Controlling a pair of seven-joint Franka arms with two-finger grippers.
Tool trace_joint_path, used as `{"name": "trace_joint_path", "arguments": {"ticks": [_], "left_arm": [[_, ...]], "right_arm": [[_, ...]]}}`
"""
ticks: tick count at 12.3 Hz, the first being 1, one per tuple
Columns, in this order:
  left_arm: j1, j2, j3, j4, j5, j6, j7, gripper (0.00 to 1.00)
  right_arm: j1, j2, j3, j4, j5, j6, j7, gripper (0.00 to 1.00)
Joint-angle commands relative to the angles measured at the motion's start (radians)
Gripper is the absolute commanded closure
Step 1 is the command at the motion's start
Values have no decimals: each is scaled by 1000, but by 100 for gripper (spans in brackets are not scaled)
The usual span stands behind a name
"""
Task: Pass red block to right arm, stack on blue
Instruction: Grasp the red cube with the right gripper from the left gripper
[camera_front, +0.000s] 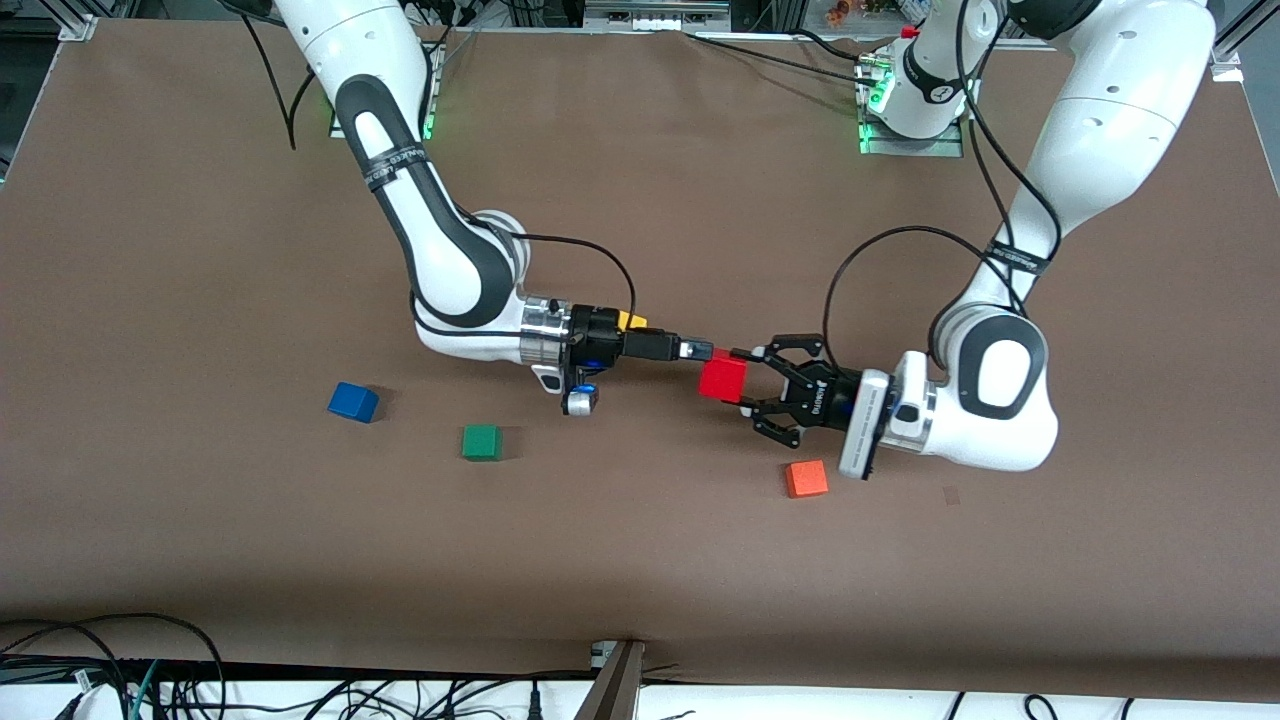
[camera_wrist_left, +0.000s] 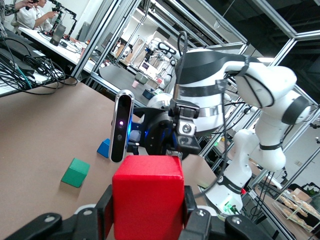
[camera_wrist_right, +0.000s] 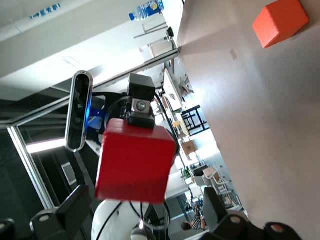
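Observation:
The red block (camera_front: 722, 379) is held in the air over the middle of the table by my left gripper (camera_front: 742, 381), whose black fingers are shut on two of its sides; in the left wrist view the block (camera_wrist_left: 147, 197) fills the space between the pads. My right gripper (camera_front: 700, 352), all black, faces it at the block's free end, open, with fingers spread wide on either side of the block (camera_wrist_right: 135, 162) and not touching it. The blue cube (camera_front: 352, 401) sits on the table toward the right arm's end, also showing in the left wrist view (camera_wrist_left: 104, 148).
A green cube (camera_front: 481, 442) lies beside the blue one, slightly nearer the front camera. An orange cube (camera_front: 806, 479) lies on the table below the left gripper, nearer the front camera. The brown table (camera_front: 640, 560) also carries a yellow block, partly hidden behind the right gripper.

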Motion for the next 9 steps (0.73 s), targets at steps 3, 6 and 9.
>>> {"name": "trace_joint_path", "arguments": {"ticks": [3, 6, 9], "left_arm": [[-38, -25, -10, -27, -61, 67, 0, 100], [-40, -25, -10, -27, -60, 68, 0, 100], [-38, -25, -9, -27, -58, 67, 1, 100]], "right_arm": [[11, -8, -7, 1, 73, 39, -19, 0], [5, -11, -13, 1, 73, 59, -14, 2], [-25, -14, -15, -1, 70, 57, -13, 10]]}}
